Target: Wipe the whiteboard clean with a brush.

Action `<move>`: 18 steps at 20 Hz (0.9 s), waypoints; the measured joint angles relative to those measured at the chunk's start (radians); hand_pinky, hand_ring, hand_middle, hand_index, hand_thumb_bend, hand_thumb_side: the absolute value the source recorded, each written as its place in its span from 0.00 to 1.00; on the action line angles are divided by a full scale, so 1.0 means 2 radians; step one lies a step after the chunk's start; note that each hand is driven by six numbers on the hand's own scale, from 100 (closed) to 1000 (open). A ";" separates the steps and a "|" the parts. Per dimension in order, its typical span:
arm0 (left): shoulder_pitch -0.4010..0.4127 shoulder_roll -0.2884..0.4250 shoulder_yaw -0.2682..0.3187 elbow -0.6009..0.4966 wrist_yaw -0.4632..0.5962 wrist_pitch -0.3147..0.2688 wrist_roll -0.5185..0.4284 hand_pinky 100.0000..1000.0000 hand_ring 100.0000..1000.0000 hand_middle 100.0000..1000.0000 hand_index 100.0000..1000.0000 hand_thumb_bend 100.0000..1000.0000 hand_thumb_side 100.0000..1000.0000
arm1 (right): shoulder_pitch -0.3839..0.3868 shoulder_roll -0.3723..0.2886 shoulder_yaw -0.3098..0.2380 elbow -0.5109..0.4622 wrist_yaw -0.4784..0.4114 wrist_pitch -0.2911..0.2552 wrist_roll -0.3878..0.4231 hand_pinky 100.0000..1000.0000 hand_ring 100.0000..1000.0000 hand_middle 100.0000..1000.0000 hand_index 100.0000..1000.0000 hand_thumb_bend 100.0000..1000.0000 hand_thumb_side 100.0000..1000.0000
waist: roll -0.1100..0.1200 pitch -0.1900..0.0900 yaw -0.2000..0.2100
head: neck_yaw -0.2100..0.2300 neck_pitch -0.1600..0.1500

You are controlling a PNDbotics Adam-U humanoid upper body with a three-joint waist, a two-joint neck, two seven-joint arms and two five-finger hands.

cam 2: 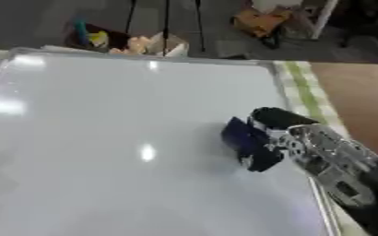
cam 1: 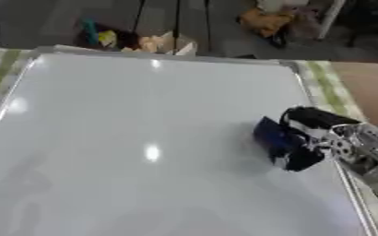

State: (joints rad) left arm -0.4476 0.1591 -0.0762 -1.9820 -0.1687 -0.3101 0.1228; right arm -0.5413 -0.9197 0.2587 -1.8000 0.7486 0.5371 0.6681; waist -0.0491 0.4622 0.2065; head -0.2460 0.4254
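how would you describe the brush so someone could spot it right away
Start at the big whiteboard filling the table. Near its right edge, the right robot hand holds the brush against the board. It is the only dark blue block on the white surface.

One whiteboard (cam 1: pixel 127 138), one brush (cam 1: pixel 271 136), one hand (cam 1: pixel 309 138).

Large white whiteboard (cam 1: pixel 144 138) filling most of the frame, lying flat and slightly askew, metal-edged, with glare spots on its surface. Right hand (cam 1: pixel 309 138) coming in from the lower right on a silver-jointed arm, black fingers curled round a dark blue brush (cam 1: pixel 271 136). Brush resting against the board near its right edge. Striped worktop (cam 1: pixel 331 87) showing beside the board's right edge. Cluttered floor beyond the far edge.
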 measured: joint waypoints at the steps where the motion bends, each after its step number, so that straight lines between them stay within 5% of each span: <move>1: 0.000 0.000 0.000 0.000 0.000 0.000 0.000 0.36 0.92 0.81 0.55 0.00 0.95 | 0.000 0.000 0.000 0.000 0.001 0.000 0.000 0.38 0.65 0.36 0.53 0.00 0.11 | 0.000 0.000 0.000 | 0.000 0.000; 10: 0.000 0.000 0.000 0.000 0.000 0.000 0.000 0.36 0.92 0.81 0.55 0.00 0.95 | -0.003 0.000 0.001 0.000 0.004 -0.007 0.007 0.38 0.64 0.34 0.53 0.00 0.11 | 0.000 0.000 0.000 | 0.000 0.000; 18: 0.000 0.000 0.000 0.000 0.000 0.000 0.000 0.36 0.92 0.81 0.55 0.00 0.95 | -0.009 0.000 0.011 -0.008 0.004 -0.009 0.008 0.30 0.45 0.33 0.51 0.00 0.11 | -0.001 0.000 0.003 | 0.000 0.000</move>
State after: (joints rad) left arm -0.4476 0.1591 -0.0763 -1.9820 -0.1687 -0.3101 0.1228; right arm -0.5588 -0.9196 0.2800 -1.8152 0.7558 0.5198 0.6849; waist -0.0518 0.4621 0.2133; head -0.2451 0.4250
